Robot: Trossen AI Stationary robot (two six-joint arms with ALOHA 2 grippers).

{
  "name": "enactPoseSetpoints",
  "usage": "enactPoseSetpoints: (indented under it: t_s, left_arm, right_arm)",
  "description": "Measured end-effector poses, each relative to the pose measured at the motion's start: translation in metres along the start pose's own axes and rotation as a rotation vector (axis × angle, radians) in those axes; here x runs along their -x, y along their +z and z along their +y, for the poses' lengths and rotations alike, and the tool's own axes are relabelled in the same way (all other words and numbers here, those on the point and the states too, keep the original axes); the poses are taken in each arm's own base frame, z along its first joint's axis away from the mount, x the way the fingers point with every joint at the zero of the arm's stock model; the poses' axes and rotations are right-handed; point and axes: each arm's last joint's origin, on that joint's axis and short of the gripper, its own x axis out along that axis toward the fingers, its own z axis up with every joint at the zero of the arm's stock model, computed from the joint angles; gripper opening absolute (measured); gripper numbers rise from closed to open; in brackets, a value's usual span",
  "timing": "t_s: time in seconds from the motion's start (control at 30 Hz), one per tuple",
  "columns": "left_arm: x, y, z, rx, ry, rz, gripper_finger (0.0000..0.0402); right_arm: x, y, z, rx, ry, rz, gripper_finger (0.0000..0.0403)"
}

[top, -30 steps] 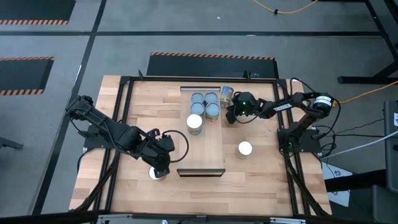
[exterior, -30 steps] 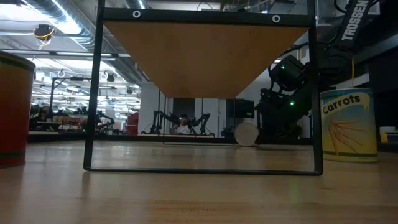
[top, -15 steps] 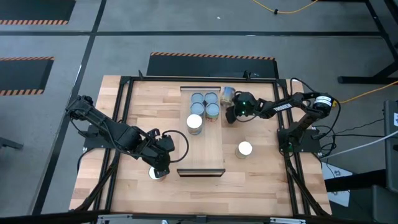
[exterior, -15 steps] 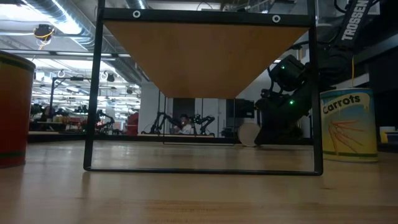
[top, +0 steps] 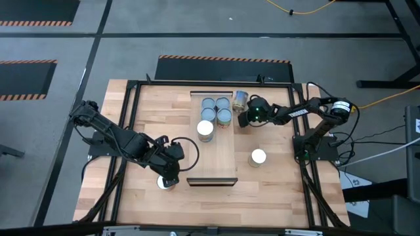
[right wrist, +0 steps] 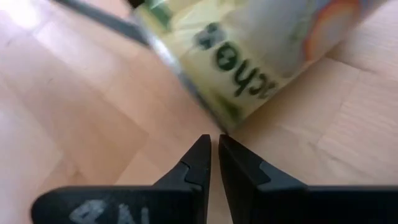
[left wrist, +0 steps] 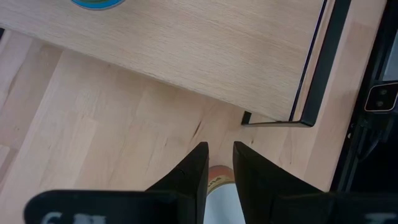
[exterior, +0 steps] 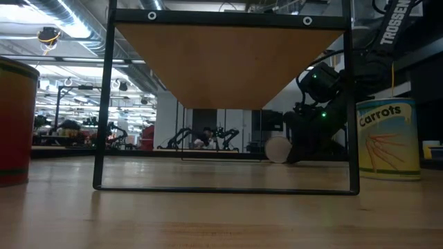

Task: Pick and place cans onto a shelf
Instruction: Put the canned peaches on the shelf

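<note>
While high view hides it, right gripper (right wrist: 214, 146) fingers nearly closed beside tipped can (right wrist: 249, 56).

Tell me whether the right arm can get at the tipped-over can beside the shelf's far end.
Probably yes. The right pincer sits right by the tipped can, nothing between them. But its fingers are shut, so they must open first.

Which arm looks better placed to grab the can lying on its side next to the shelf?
Probably the right. The right gripper sits just beside the tipped can at the shelf's far end, fingers nearly shut. The left gripper is far off, over another can near the table's front.
</note>
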Motion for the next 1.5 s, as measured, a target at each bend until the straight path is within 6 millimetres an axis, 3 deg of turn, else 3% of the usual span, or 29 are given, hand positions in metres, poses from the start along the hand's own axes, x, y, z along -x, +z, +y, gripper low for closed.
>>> enactPoseSetpoints:
  t_s: [0.73, 1.5]
  left_arm:
    - [0.000, 0.000, 0.000, -0.009, 0.000, 0.000, 0.0066]
    - [0.000, 0.000, 0.000, -0.008, 0.011, -0.012, 0.0066]
  right_arm:
    - [0.000, 0.006, 0.000, -0.070, -0.065, -0.107, 0.0039]
    - [0.001, 0.011, 0.000, 0.007, -0.097, -0.175, 0.0039]
